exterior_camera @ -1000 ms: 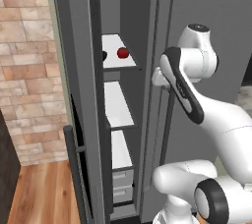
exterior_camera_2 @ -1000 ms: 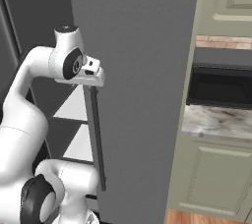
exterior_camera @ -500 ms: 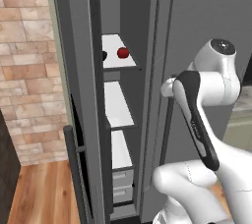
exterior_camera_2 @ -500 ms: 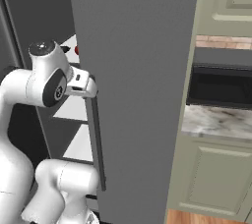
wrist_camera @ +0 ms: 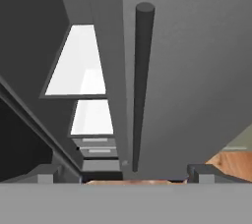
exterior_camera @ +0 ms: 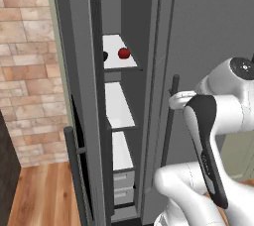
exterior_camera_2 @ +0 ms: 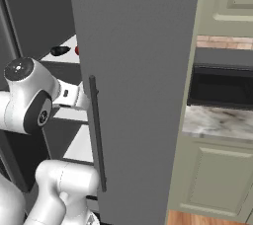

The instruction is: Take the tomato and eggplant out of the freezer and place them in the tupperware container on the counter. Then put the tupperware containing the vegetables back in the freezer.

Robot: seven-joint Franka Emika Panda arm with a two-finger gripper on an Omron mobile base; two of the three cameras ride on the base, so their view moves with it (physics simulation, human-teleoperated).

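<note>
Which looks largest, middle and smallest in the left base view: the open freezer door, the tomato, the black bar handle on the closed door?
1. Open freezer door
2. Black bar handle
3. Tomato
The door stands nearer the camera, though the gaps are plain.

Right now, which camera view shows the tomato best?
The left base view: the tomato sits whole and unobstructed on the freezer's top white shelf. In the right base view just a red sliver peeks past the closed door's edge, beside the dark eggplant.
</note>
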